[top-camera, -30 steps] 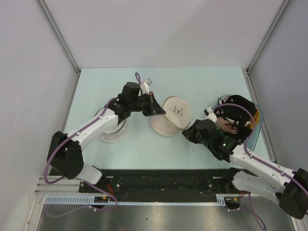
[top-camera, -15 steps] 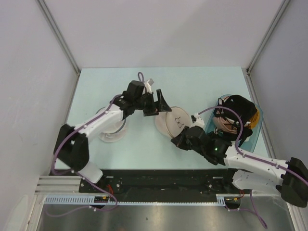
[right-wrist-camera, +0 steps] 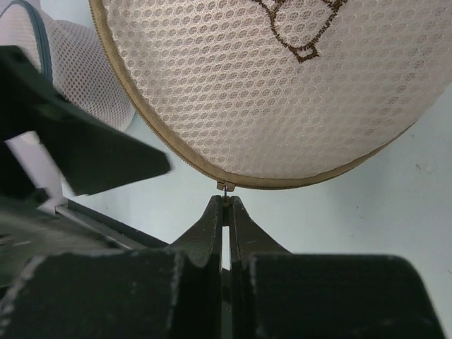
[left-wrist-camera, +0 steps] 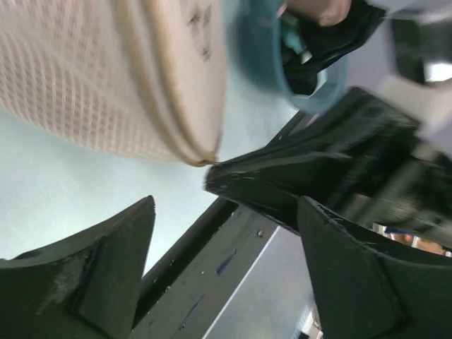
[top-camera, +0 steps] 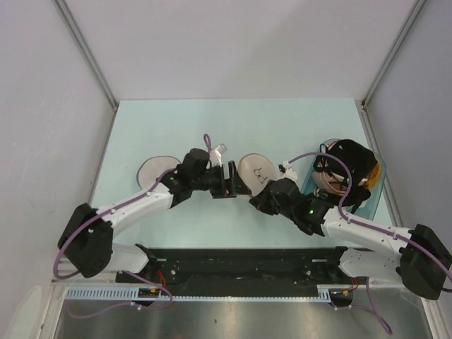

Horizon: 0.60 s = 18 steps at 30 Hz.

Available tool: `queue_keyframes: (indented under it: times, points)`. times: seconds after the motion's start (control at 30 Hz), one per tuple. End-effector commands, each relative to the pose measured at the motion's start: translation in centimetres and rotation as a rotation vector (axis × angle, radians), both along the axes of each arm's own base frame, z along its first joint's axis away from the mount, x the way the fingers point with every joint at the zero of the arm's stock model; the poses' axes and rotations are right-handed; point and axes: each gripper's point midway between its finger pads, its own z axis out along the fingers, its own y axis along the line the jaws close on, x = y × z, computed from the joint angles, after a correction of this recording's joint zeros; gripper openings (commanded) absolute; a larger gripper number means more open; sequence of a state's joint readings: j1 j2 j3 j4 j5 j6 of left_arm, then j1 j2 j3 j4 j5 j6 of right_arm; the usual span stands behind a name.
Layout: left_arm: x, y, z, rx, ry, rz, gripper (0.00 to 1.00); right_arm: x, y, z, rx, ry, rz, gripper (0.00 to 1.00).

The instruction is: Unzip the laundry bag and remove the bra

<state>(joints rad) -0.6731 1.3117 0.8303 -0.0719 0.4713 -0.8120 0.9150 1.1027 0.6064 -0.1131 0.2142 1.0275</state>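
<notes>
The laundry bag sits on the table, zip seemingly shut, my right gripper pinched on its zip tab and my left gripper spread wide just beside it, so unzipping and pulling out the unseen bra both remain.

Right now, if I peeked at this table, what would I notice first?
Two robot arms meet at a round cream laundry bag in the middle of the table. The right gripper is pinched shut on the bag's tiny zip pull, while the left gripper stands wide open beside the bag. Off to the right, a teal basket holds black clothing.
</notes>
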Motion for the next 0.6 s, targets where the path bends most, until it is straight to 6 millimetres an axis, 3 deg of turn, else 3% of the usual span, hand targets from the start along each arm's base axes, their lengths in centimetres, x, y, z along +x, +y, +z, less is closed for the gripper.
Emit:
queue_keyframes:
  times: [0.0, 0.13, 0.17, 0.4, 0.43, 0.47, 0.53, 0.57]
  points:
    - [0.0, -2.2, 0.0, -0.078, 0.025, -0.049, 0.81, 0.8, 1.4, 3.0, 0.071, -0.058, 0.008, 0.00]
    - [0.7, -2.9, -0.8, -0.075, 0.043, -0.043, 0.64, 0.7, 1.1, 3.3, 0.068, -0.064, 0.001, 0.00]
    - [0.8, -2.9, -0.9, -0.073, 0.045, -0.041, 0.53, 0.6, 1.0, 3.5, 0.067, -0.067, -0.001, 0.00]
    - [1.8, -2.8, -0.5, -0.030, 0.018, -0.013, 0.12, 0.1, -0.2, 2.8, 0.020, -0.049, -0.008, 0.00]
    - [1.9, -2.8, -0.4, -0.026, 0.012, -0.014, 0.11, 0.1, -0.3, 2.8, 0.019, -0.052, -0.010, 0.00]
    - [2.0, -2.8, -0.3, -0.022, 0.008, -0.013, 0.19, 0.1, -0.3, 2.9, 0.017, -0.055, -0.009, 0.00]
    - [2.2, -2.9, 0.1, -0.027, -0.004, -0.014, 0.41, 0.1, -0.4, 2.9, 0.017, -0.057, -0.010, 0.00]
    - [2.1, -2.9, 0.0, -0.026, -0.001, -0.014, 0.59, 0.1, -0.4, 2.8, 0.013, -0.053, -0.009, 0.00]
